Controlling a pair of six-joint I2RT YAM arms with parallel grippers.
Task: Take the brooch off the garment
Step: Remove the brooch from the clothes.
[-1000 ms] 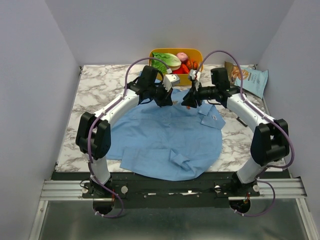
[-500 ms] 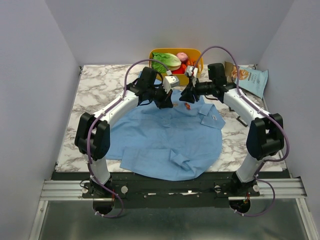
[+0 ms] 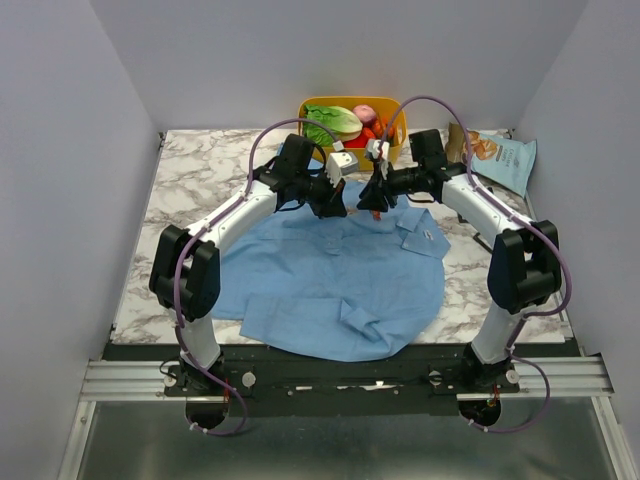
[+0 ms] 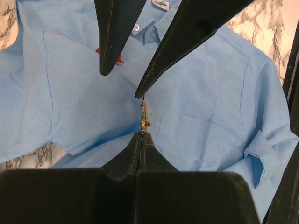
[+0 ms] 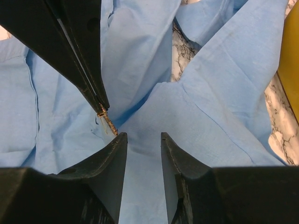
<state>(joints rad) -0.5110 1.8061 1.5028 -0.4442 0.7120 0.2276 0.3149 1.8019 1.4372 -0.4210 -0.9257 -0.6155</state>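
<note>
The garment [image 3: 330,280] is a light-blue shirt spread over the marble table, also filling the left wrist view [image 4: 201,93] and the right wrist view [image 5: 210,93]. The brooch [image 4: 145,116] is a tiny golden-tan pin sticking out of the tips of my left gripper [image 4: 141,134], which is shut on it well above the cloth. In the right wrist view the brooch [image 5: 107,120] reaches the left fingertip of my right gripper [image 5: 142,136], which stands open with only cloth between its fingers. Both grippers meet near the collar: the left gripper [image 3: 346,205] and the right gripper [image 3: 374,203]. A red ornament [image 4: 111,55] lies on the shirt.
A yellow basket [image 3: 392,108] of vegetables stands at the back edge just behind the grippers. A snack bag [image 3: 505,160] lies at the back right. Marble table [image 3: 190,180] shows bare on the left of the shirt.
My right arm has shifted only slightly, keeping its open gripper close to the left gripper's tips. The left gripper has stayed shut in place.
</note>
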